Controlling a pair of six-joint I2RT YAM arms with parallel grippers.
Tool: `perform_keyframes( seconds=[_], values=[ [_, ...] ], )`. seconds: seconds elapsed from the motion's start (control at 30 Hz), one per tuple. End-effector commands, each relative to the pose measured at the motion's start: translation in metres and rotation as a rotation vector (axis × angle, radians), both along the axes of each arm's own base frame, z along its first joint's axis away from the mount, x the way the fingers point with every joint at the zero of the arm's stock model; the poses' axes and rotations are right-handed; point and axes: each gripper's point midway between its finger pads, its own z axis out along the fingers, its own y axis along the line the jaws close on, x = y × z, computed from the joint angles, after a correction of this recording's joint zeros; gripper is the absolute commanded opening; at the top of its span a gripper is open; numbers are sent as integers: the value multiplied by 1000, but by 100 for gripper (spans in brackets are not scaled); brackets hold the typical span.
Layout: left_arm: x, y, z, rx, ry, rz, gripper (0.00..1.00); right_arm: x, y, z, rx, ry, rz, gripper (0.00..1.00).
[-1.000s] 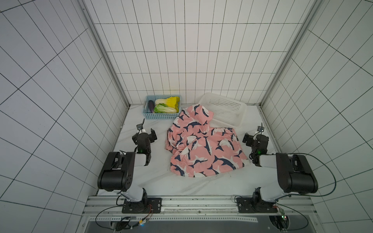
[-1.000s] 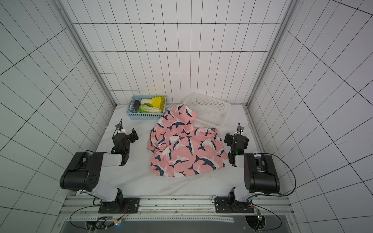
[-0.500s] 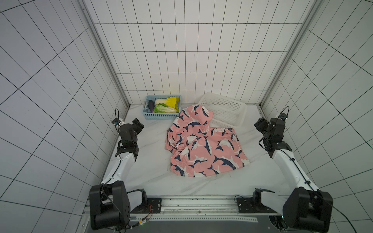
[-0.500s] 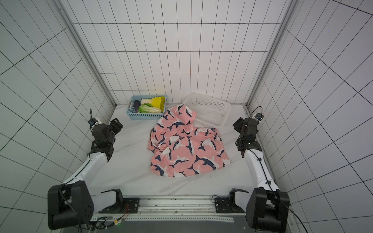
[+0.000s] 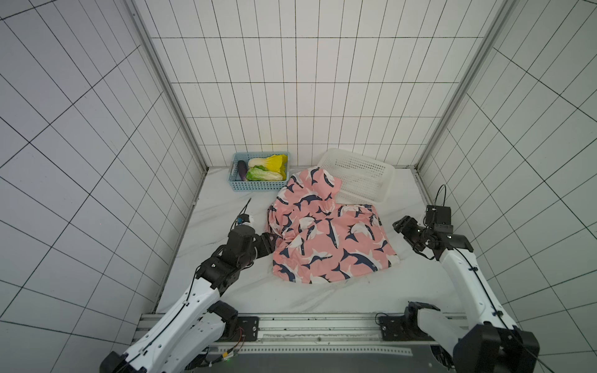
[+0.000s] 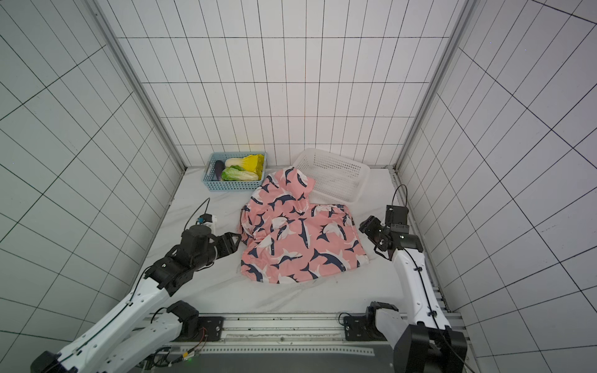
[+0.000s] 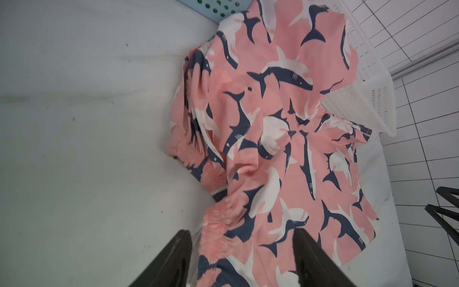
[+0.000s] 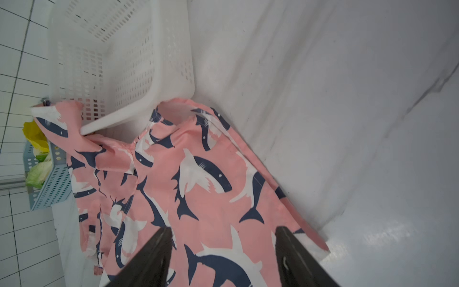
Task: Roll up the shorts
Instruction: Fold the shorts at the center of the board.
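In both top views the shorts (image 5: 326, 239) lie crumpled and unrolled on the table (image 5: 245, 290), one leg over the white basket (image 5: 365, 181). Left wrist view: left gripper (image 7: 241, 231) gapes at the waistband (image 7: 216, 223), nothing clamped. Right wrist view: right gripper (image 8: 223, 228) gapes near the hem (image 8: 285, 213), empty; rolling looks not yet begun

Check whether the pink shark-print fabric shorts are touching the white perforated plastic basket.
Touching. The right wrist view shows a leg of the shorts draped over the corner rim of the white basket; both top views show the same overlap.
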Motion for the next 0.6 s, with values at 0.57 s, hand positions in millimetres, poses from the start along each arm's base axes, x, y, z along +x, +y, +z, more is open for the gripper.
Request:
perform_keyframes(
  seconds=[0.57],
  values=[
    [-36,-16,-78,39,63,12,92,-78,17,-69,86,299,33,71]
  ],
)
